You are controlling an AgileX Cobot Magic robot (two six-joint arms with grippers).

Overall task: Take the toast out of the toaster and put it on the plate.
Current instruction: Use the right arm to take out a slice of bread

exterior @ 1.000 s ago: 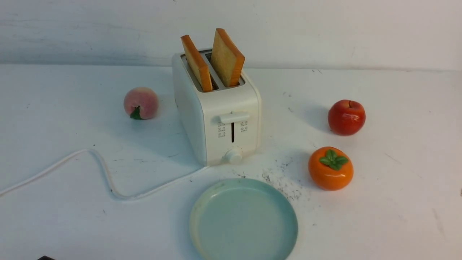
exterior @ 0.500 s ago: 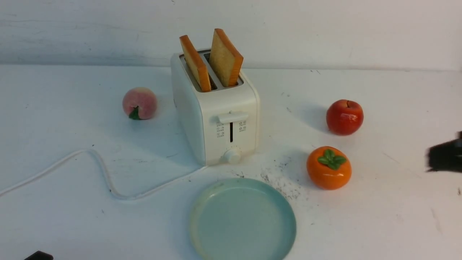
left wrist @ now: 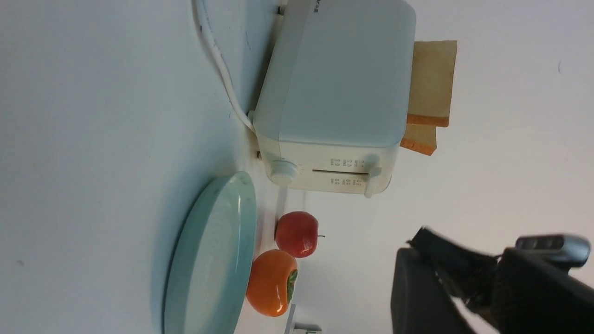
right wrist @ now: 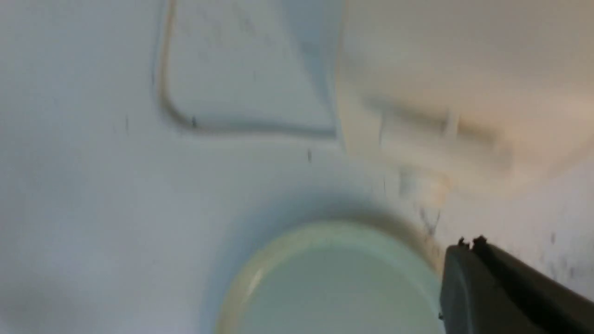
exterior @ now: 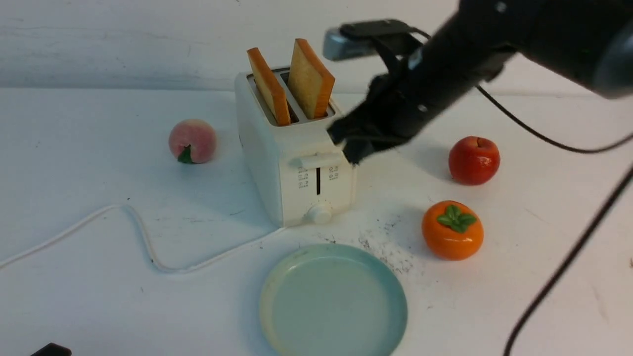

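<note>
Two slices of toast (exterior: pixel 269 86) (exterior: pixel 309 79) stand upright in the slots of the white toaster (exterior: pixel 296 163) at mid table. The pale blue-green plate (exterior: pixel 334 301) lies bare in front of it. My right gripper (exterior: pixel 348 143) is shut and holds nothing. It hangs at the toaster's upper front right corner, just above the lever, and its closed fingertips (right wrist: pixel 468 242) show over the plate's rim (right wrist: pixel 334 287). Only a black corner of my left gripper (exterior: pixel 49 351) shows at the bottom left, and one finger (left wrist: pixel 413 297) is in its wrist view, and it is part open.
A peach (exterior: pixel 193 141) sits left of the toaster. A red apple (exterior: pixel 474 160) and an orange persimmon (exterior: pixel 452 230) sit on the right. The white cord (exterior: pixel 143 237) loops across the left of the table. My right arm's black cable (exterior: pixel 568 262) hangs over the right side.
My right arm has swung in from the right edge to the toaster's front right corner, and its gripper has shut. The toast, toaster and plate stay where they were.
</note>
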